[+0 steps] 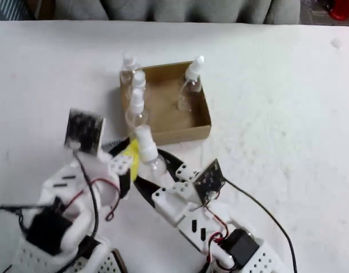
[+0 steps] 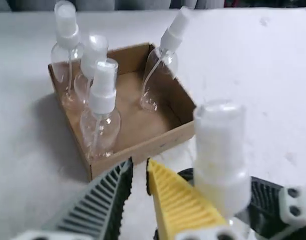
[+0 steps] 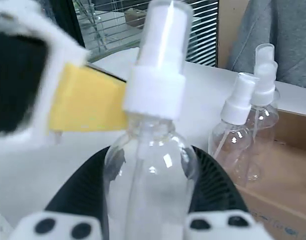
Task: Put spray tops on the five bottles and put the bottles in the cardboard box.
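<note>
A cardboard box (image 1: 188, 133) sits mid-table. Three clear bottles with white spray tops (image 1: 136, 108) stand along one wall and a fourth (image 1: 191, 85) stands at the opposite side. In front of the box, the fifth bottle (image 1: 148, 153) stands upright with a spray top (image 2: 220, 150) on it, and my right gripper (image 3: 150, 165) is shut on its body (image 3: 150, 180) with black fingers. My left gripper (image 2: 139, 170), grey and yellow, is beside that top. Its fingers are almost together, with nothing between them.
White table surface stretches wide to the left and right of the box (image 2: 143, 147). Both arms' bodies and cables (image 1: 259, 207) crowd the near edge. A red object (image 1: 342, 8) lies past the table's far edge.
</note>
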